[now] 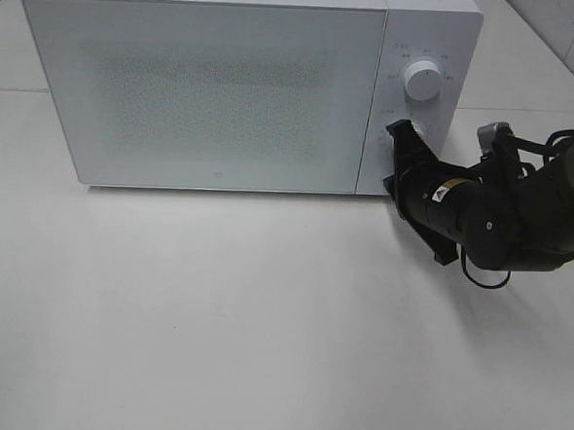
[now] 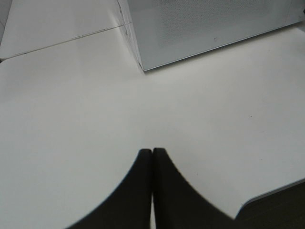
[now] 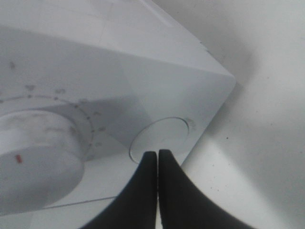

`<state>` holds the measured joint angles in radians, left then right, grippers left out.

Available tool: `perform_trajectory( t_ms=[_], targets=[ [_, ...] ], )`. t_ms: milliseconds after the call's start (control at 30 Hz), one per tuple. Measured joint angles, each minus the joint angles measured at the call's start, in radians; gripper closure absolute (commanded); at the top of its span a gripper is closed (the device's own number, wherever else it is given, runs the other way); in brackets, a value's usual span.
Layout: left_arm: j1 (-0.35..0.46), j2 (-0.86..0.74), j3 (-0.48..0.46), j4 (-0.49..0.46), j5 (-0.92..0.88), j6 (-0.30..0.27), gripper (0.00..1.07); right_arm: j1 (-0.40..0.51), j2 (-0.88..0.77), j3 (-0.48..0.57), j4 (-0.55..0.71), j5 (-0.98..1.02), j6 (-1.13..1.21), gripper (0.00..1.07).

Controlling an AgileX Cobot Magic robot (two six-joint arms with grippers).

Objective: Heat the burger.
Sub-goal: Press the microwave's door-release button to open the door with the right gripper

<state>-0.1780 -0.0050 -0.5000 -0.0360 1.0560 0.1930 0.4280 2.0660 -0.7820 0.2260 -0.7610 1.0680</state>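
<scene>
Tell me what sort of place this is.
Likely a robot lab's mock kitchen setup, not a home: a white microwave stands on a plain white table, with the right gripper shut at its round button.

Microwave [image 1: 207, 83], door shut, walls off the rear of the table [image 1: 259, 350]; right arm [image 1: 506, 214] blocks the ctrl panel [image 1: 432, 44], closed right gripper [image 3: 157, 155] at its round button [image 3: 159, 133]. Free passage in front & to left.
</scene>
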Motion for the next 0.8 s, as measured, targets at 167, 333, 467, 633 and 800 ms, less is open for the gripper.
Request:
perform_trajectory(
  t_ms=[167,333,467,633,800],
  targets=[
    [0.0,0.0,0.0,0.0,0.0,0.0,1.06,0.0,0.024,-0.027,0.007,-0.013,0.0,1.07],
    [0.0,0.0,0.0,0.0,0.0,0.0,1.06,0.0,0.024,-0.027,0.05,-0.026,0.0,1.07],
    [0.0,0.0,0.0,0.0,0.0,0.0,1.06,0.0,0.024,-0.027,0.081,-0.025,0.0,1.07],
    [0.0,0.0,0.0,0.0,0.0,0.0,1.06,0.003,0.025,-0.049,0.087,0.011,0.0,1.07],
    [0.0,0.0,0.0,0.0,0.0,0.0,1.06,0.008,0.028,-0.079,0.115,0.062,-0.012,1.07]
  ],
)
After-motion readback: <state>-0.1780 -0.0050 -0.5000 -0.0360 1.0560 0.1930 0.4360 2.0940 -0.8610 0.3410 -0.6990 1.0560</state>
